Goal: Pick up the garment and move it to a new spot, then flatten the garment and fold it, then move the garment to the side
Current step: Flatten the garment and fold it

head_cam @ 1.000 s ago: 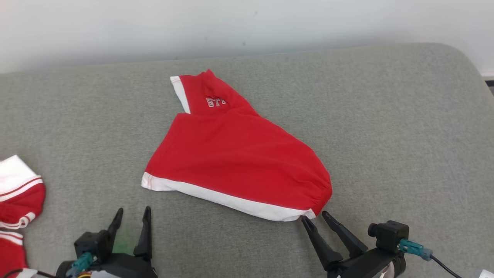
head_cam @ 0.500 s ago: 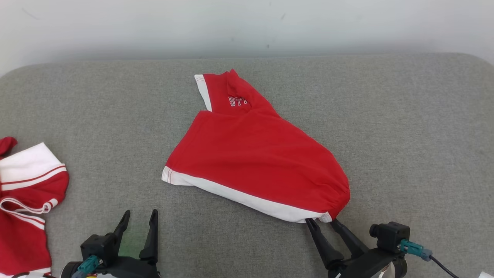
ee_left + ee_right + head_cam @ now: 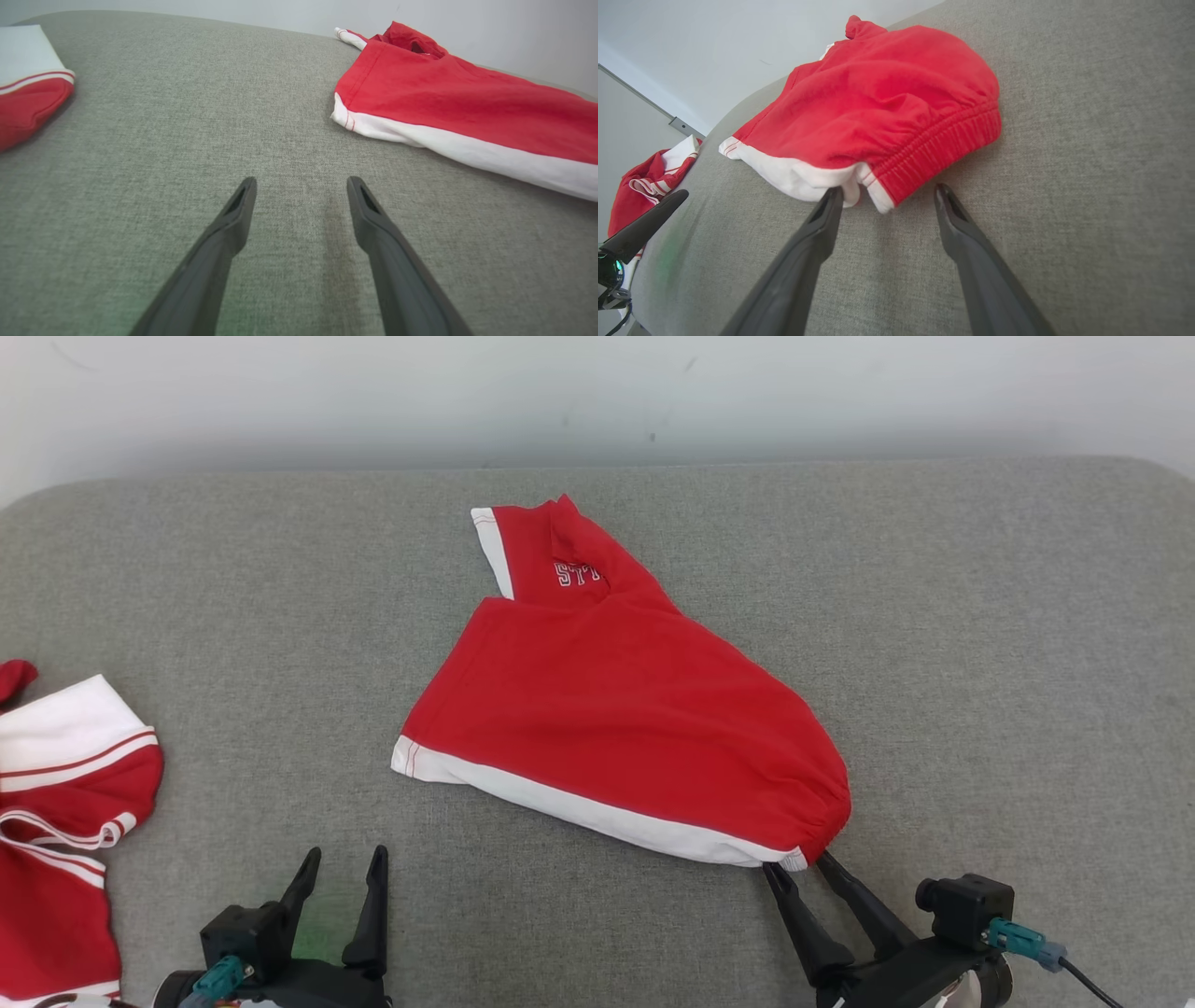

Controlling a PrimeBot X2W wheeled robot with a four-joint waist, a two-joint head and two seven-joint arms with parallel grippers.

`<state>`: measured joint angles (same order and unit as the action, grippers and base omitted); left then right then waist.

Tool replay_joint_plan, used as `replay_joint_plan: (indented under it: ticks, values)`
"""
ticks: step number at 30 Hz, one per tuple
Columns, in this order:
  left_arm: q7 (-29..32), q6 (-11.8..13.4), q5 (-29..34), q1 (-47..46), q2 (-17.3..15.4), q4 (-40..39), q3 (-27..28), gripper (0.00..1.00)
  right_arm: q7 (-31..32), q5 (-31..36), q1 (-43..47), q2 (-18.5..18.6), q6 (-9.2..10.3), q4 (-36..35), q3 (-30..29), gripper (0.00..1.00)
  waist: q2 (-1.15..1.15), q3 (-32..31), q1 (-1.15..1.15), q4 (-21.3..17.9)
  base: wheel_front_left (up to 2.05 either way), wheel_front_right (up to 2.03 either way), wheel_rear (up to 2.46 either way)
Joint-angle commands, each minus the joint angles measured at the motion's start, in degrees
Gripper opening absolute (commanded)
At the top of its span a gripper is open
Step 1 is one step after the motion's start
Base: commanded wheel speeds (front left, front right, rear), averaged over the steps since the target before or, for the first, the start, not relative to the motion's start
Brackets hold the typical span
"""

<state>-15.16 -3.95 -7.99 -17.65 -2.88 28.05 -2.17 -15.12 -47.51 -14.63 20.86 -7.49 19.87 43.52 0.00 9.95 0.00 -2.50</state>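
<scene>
The red cotton garment point(image 3: 616, 709), white-banded with a gathered elastic waistband, lies midway on the grey woven upholstered surface point(image 3: 980, 663), its white lettering point(image 3: 576, 575) partly folded under. The right gripper point(image 3: 795, 863) has its fingers wide at the waistband corner, one tip seemingly touching the white band. The left gripper point(image 3: 345, 851), fingers equally wide, hovers over bare fabric. A red-and-white striped cloth point(image 3: 65, 775) lies far left.
</scene>
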Motion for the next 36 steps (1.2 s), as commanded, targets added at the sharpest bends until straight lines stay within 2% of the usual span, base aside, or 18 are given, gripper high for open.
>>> replay_joint_plan:
  ticks: [1, 17, 23, 24, 25, 26, 27, 29, 30, 32, 36]
  values:
    - [-0.03, -0.08, -0.35, 0.07, -0.03, 0.29, -0.14, 1.00, 0.00, 0.99, 0.06, 0.28, 0.00, 0.45, -0.02, 1.00, 0.00, 0.03, 0.00, -0.19, 0.00, 0.00, 0.00]
    - [-0.02, -0.20, -1.00, -0.28, -0.03, 0.63, -1.24, 1.00, 0.00, 3.53, -0.41, 0.78, 0.00, 1.72, -0.36, 1.00, 0.00, 0.49, 0.00, -0.24, 0.00, 0.00, 0.00]
    - [-0.02, -0.21, -0.91, -0.90, -0.03, 0.48, -1.21, 1.00, -0.01, 3.80, -1.40, -0.81, 0.00, 1.51, 0.26, 1.00, 0.00, 0.80, 0.00, -0.21, 0.00, 0.00, 0.00]
    - [-0.02, -0.23, -0.83, -0.95, -0.03, 0.44, -1.26, 1.00, 0.00, 3.69, -1.51, -1.04, 0.00, 1.58, 0.43, 0.95, 0.00, 0.82, 0.00, -0.16, 0.00, 0.00, 0.00]
    - [-0.02, -0.24, -0.77, -0.99, -0.03, 0.42, -1.29, 1.00, 0.00, 3.67, -1.75, -1.23, 0.00, 1.60, 0.62, 0.81, 0.00, 0.84, 0.00, -0.09, 0.00, 0.00, 0.00]
    - [-0.02, -0.25, -0.73, -1.01, -0.03, 0.38, -1.34, 1.00, 0.00, 3.67, -2.04, -1.39, 0.00, 1.57, 0.64, 0.60, 0.00, 0.85, 0.00, 0.00, 0.00, 0.00, 0.00]
    - [-0.02, -0.26, -0.69, -1.01, -0.03, 0.35, -1.38, 1.00, 0.00, 3.82, -2.34, -1.47, 0.00, 1.51, 0.49, 0.47, 0.00, 0.84, 0.00, 0.09, 0.00, 0.00, 0.00]
    - [-0.02, -0.23, -0.60, -0.86, -0.03, 0.30, -1.38, 1.00, -0.01, 4.08, -2.33, -1.52, 0.00, 1.51, 0.06, 0.36, 0.00, 0.81, 0.00, 0.25, 0.00, 0.00, 0.00]
    - [-0.02, -0.21, -0.58, -0.82, -0.03, 0.31, -1.36, 1.00, 0.00, 4.30, -2.24, -1.45, 0.00, 1.49, -0.13, 0.18, 0.00, 0.79, 0.00, 0.30, 0.00, 0.00, 0.00]
    - [-0.02, -0.19, -0.51, -0.70, -0.03, 0.36, -1.20, 1.00, 0.00, 4.57, -1.95, -1.03, 0.00, 1.19, -0.45, 0.00, 0.00, 0.71, 0.00, 0.31, 0.00, 0.00, 0.00]
    - [-0.02, -0.14, -0.38, -0.27, -0.03, 0.54, -0.68, 1.00, 0.00, 4.75, -0.99, 0.20, 0.00, 0.48, -0.68, 0.00, 0.00, 0.48, 0.00, -0.33, 0.00, 0.00, 0.00]
